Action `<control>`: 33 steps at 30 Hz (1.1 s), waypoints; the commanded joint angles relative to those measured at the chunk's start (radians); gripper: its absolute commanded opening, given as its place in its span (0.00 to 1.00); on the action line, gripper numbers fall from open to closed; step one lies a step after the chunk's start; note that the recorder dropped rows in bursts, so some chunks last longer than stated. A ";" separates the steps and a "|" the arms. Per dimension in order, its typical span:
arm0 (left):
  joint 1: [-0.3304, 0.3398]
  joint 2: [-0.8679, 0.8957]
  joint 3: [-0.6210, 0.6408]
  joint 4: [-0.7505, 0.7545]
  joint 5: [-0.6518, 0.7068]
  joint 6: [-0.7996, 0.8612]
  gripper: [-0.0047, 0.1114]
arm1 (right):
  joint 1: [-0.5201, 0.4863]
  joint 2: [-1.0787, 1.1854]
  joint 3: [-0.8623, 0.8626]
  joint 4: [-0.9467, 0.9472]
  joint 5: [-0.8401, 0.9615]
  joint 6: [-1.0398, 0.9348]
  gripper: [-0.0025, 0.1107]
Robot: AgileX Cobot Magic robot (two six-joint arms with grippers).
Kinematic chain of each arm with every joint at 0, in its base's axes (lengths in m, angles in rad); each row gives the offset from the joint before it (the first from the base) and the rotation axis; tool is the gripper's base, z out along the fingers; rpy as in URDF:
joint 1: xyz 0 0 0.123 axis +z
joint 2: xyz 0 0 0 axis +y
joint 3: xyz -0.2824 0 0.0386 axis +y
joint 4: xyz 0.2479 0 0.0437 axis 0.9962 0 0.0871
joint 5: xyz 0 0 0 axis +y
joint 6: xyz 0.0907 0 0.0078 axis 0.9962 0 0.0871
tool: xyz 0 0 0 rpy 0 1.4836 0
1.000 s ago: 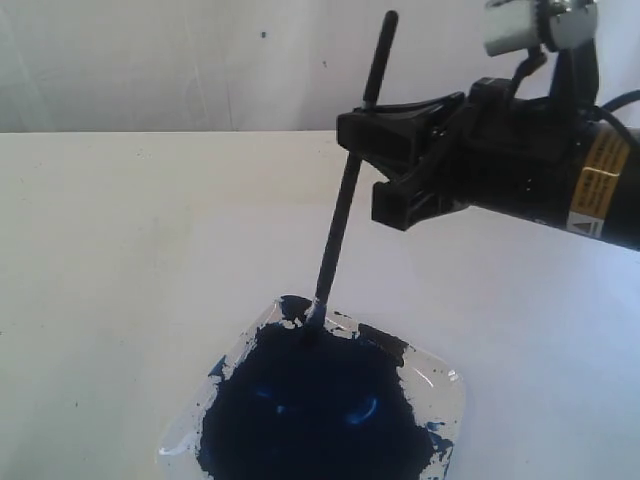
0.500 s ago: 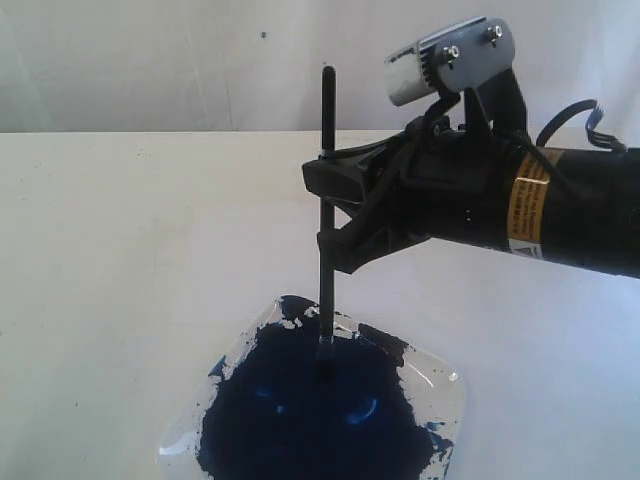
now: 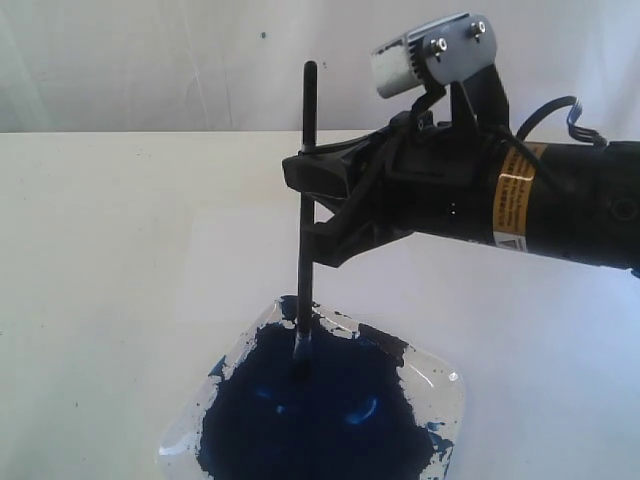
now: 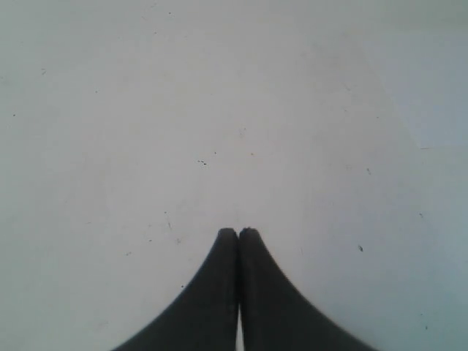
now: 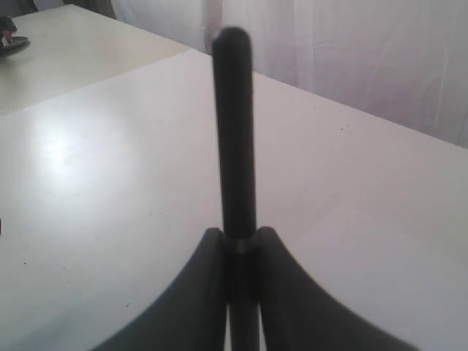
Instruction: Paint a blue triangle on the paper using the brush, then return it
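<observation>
My right gripper [image 3: 307, 200] is shut on the brush [image 3: 309, 110], gripping its black handle partway up. The brush stands nearly upright, its tip dipped into the dark blue paint pool [image 3: 320, 415]. In the right wrist view the handle [image 5: 234, 131] rises from between the shut right gripper [image 5: 240, 235]. The paper shows only as a faintly paler patch [image 3: 235, 250] behind the tray. The blue triangle is not in view. My left gripper [image 4: 238, 232] is shut on nothing above bare tabletop.
The square clear paint tray [image 3: 445, 385] sits at the near edge of the cream table [image 3: 90, 250], under the right arm. A white wall runs behind the table. A dark object [image 5: 11, 36] lies far off on another table.
The right gripper has moved left and the brush has gone from tilted to upright. Its tip slid from the tray's far rim into the paint pool.
</observation>
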State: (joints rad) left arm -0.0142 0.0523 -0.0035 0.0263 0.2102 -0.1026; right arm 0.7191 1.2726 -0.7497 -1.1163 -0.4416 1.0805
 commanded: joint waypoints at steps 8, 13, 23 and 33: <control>0.003 0.008 0.004 -0.003 0.000 -0.003 0.04 | 0.002 -0.004 -0.018 0.009 -0.009 0.004 0.02; 0.003 0.008 0.004 -0.003 0.000 -0.003 0.04 | 0.002 -0.004 -0.018 0.009 -0.009 0.004 0.02; 0.003 0.008 0.004 -0.003 0.000 -0.003 0.04 | 0.002 -0.004 -0.018 0.000 0.001 -0.003 0.02; 0.003 0.008 0.004 -0.003 0.000 -0.003 0.04 | 0.002 -0.004 -0.018 -0.001 0.154 -0.003 0.02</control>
State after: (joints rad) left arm -0.0142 0.0523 -0.0035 0.0263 0.2102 -0.1026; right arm 0.7191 1.2726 -0.7591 -1.1166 -0.3476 1.0805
